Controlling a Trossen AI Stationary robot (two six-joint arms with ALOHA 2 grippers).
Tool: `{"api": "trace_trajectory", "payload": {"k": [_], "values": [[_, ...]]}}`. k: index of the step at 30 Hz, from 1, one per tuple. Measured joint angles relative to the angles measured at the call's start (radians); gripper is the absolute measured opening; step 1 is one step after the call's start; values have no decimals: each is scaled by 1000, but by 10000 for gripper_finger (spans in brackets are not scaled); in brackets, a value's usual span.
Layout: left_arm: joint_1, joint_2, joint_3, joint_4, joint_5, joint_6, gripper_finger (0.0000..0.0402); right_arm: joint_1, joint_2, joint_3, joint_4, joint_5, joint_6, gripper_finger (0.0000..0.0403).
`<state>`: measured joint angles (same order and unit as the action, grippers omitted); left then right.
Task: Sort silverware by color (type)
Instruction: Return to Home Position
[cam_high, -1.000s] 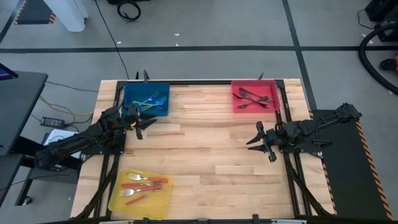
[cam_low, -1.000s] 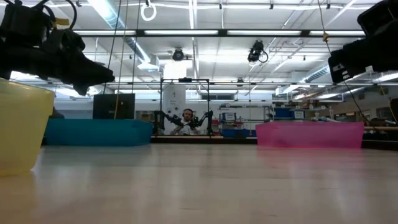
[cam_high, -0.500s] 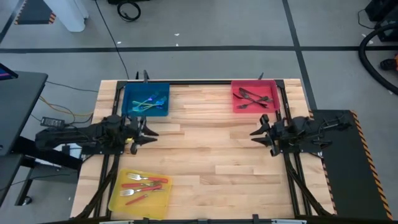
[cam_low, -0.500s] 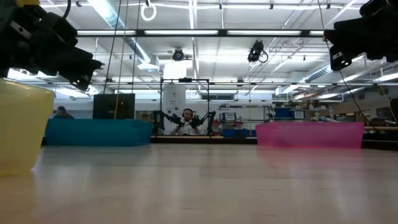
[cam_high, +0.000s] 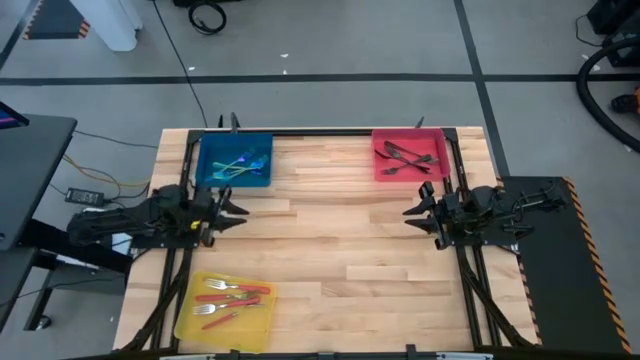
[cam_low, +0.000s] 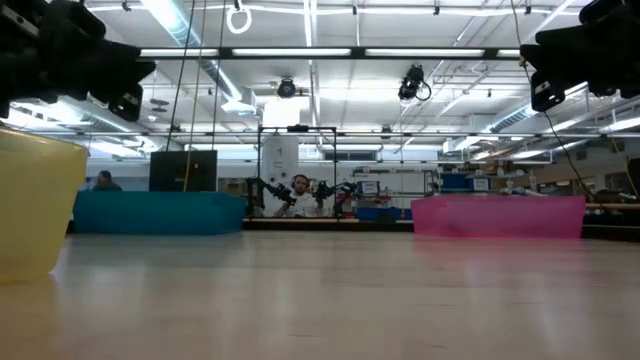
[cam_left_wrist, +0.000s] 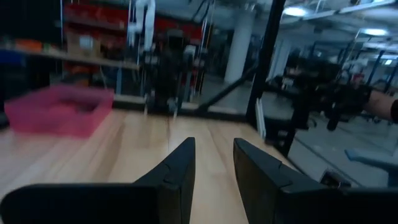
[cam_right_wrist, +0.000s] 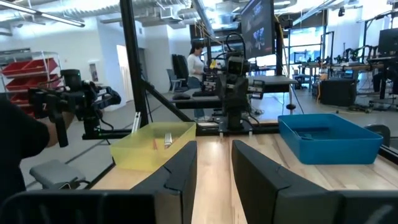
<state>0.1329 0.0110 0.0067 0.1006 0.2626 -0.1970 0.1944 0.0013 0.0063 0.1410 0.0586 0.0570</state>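
Wood planks make up the table, seen from above with three coloured trays on it.

At the far left, the left gripper hovers over the table's left edge, between the yellow and blue trays. Its fingers are parted and hold nothing.

The yellow tray sits at the near left corner and holds the red-handled forks. The blue tray sits at the far left corner and holds the shimmering blue-green forks.

The middle of the table shows only bare boards; no loose silverware is visible there.

The red tray sits at the far right and holds the dark forks. Just in front of it, the right gripper hovers at the table's right edge, fingers apart and empty.

Every piece in view lies in a tray with others of its own colour, so the sorting looks finished. What is left appears to be only parking both arms.
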Motion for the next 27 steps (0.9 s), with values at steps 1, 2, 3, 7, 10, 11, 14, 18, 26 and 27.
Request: {"api": "trace_trajectory", "payload": {"k": [1,2,3,7,10,11,14,18,26,27], "values": [[0,-12,0,7,1,0,109,0,0,0,0,0,0,109],[0,-9,0,18,0,1,109,0,0,0,0,0,0,109],[0,-8,0,18,0,0,109,0,0,0,0,0,0,109],[1,-7,0,19,0,0,109,0,0,0,0,0,0,109],[1,-7,0,19,0,0,109,0,0,0,0,0,0,109],[1,-7,0,19,0,0,109,0,0,0,1,0,0,109],[1,-7,0,19,0,0,109,0,0,0,0,0,0,109],[-2,-7,0,19,0,0,109,0,0,0,0,0,0,109],[-3,-7,0,19,0,0,109,0,0,0,0,0,0,109],[-3,-7,0,19,0,0,109,0,0,0,0,0,0,109]]}}
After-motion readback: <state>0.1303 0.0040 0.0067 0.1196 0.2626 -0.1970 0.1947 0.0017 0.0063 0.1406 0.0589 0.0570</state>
